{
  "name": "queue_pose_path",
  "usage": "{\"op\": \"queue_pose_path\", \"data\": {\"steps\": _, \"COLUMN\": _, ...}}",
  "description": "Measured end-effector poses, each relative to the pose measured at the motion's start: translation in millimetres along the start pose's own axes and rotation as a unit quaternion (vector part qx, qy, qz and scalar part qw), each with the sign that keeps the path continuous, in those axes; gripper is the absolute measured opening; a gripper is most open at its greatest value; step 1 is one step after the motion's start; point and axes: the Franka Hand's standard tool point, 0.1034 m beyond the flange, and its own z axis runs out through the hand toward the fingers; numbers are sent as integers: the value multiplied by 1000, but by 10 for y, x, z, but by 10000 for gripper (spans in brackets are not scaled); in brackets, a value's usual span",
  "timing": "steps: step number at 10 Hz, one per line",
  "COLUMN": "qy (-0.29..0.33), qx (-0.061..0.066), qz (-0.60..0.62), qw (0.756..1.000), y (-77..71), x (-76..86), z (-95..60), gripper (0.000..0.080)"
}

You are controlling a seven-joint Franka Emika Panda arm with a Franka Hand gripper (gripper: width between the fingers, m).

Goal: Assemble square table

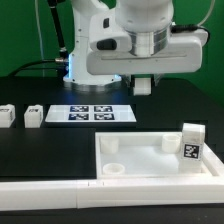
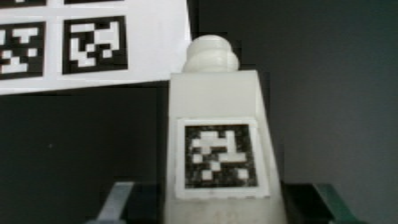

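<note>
The white square tabletop (image 1: 150,178) lies rim-up at the exterior view's right front. One white tagged leg (image 1: 190,143) stands upright in its near right corner. Two more leg blocks (image 1: 33,116) (image 1: 5,115) lie on the table at the left. My gripper (image 1: 143,90) hangs above the table behind the tabletop, shut on another leg (image 1: 143,84). In the wrist view this leg (image 2: 217,120) fills the middle between my gripper's (image 2: 222,205) fingers (image 2: 125,200). Its tag faces the camera and its screw tip (image 2: 210,50) points away.
The marker board (image 1: 92,112) lies flat behind the tabletop, below and left of my gripper, and shows in the wrist view (image 2: 71,40). A long white bar fence (image 1: 60,195) runs along the front edge. The arm's base (image 1: 75,65) stands at the back.
</note>
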Motion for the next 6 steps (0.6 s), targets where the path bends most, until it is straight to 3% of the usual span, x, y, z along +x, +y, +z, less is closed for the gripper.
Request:
{"op": "queue_pose_path", "data": {"steps": 3, "qy": 118, "qx": -4, "qz": -17, "qw": 993, "y": 125, "x": 475, "z": -879, "gripper": 290}}
{"op": "queue_pose_path", "data": {"steps": 4, "qy": 168, "qx": -16, "qz": -29, "qw": 985, "y": 115, "x": 551, "z": -1103, "gripper": 290}}
{"op": "queue_pose_path", "data": {"steps": 6, "qy": 220, "qx": -13, "qz": -30, "qw": 975, "y": 119, "x": 555, "z": -1003, "gripper": 290}}
